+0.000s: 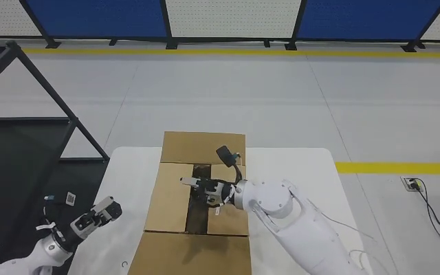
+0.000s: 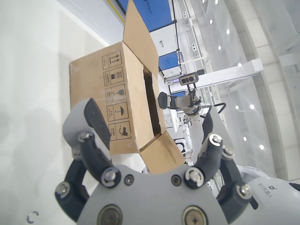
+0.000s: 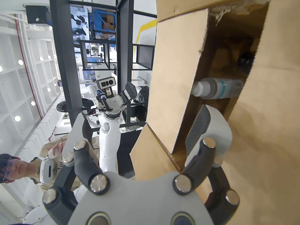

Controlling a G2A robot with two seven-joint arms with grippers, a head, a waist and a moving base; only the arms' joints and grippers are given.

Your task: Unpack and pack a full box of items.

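At eight o'clock from the cardboard box (image 1: 172,199), the left gripper (image 1: 108,209) is hanging spread wide, holding nothing. Over the box's middle gap the right gripper (image 3: 143,115) is gaping too, both fingers still above the flaps (image 3: 178,71). Inside, a clear bottle (image 3: 216,88) is lying sideways, partly hidden; a dark object (image 3: 245,59) beyond is sitting too shadowed to name.

Left end effector (image 2: 150,118) spread wide, arm low; right end effector (image 3: 143,120) spread wide, arm outstretched.
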